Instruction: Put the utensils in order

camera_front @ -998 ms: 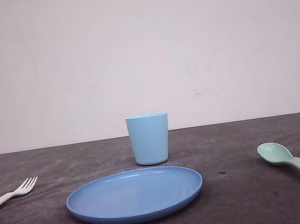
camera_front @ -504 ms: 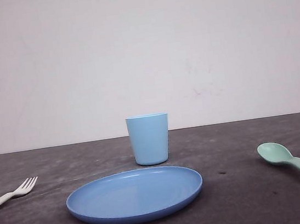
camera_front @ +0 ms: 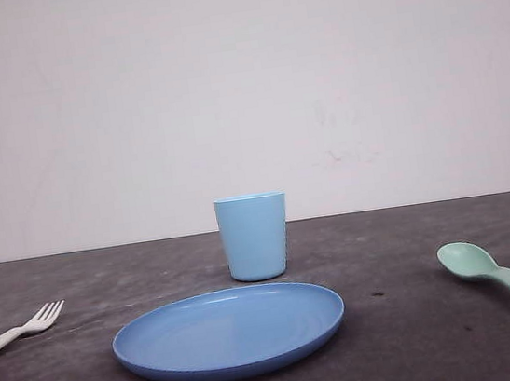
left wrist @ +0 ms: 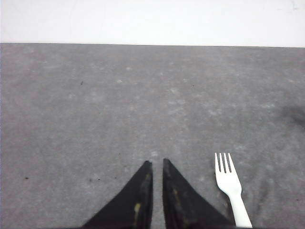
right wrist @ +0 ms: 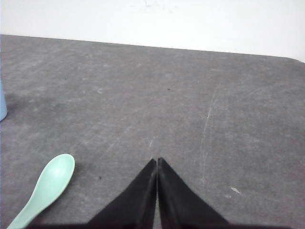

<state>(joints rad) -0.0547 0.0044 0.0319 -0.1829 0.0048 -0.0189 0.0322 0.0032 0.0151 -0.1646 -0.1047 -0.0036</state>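
- Front view. Blue round plate (camera_front: pixel 229 333), centre of the dark table (camera_front: pixel 416 338), lying flat and bare. Light blue cup (camera_front: pixel 254 237) upright just behind it, apart from the rim. White fork (camera_front: pixel 21 330) lies flat at the far left, tines toward the middle, well apart from the plate. Mint-green spoon (camera_front: pixel 504 283) lies flat at the far right, bowl up and toward the middle, thick handle running to the near right edge. Judgement: a place setting with both utensils stranded at the margins, one on each arm's side, so each arm would take its own piece; nothing organised yet.

- Left wrist view. Left gripper (left wrist: pixel 157 163) hangs above bare table, its black fingers (left wrist: pixel 138 200) drawn nearly together, a thin slit between the tips, nothing held. Fork (left wrist: pixel 230 184) lies just beside it, off to one side, tines pointing away from the camera, handle running out of frame. Judgement: the jaws are not centred on the fork; they must part and shift sideways before closing across the handle.

- Right wrist view. Right gripper (right wrist: pixel 157 161) above bare table, fingers (right wrist: pixel 176 200) pressed tip to tip, empty. Spoon (right wrist: pixel 46 187) lies off to one side, bowl facing up, handle leaving the frame; a sliver of the cup (right wrist: pixel 2 106) at the edge. Judgement: the same correction applies here, opening and sidling over the thick handle, the easier grasp of the two.
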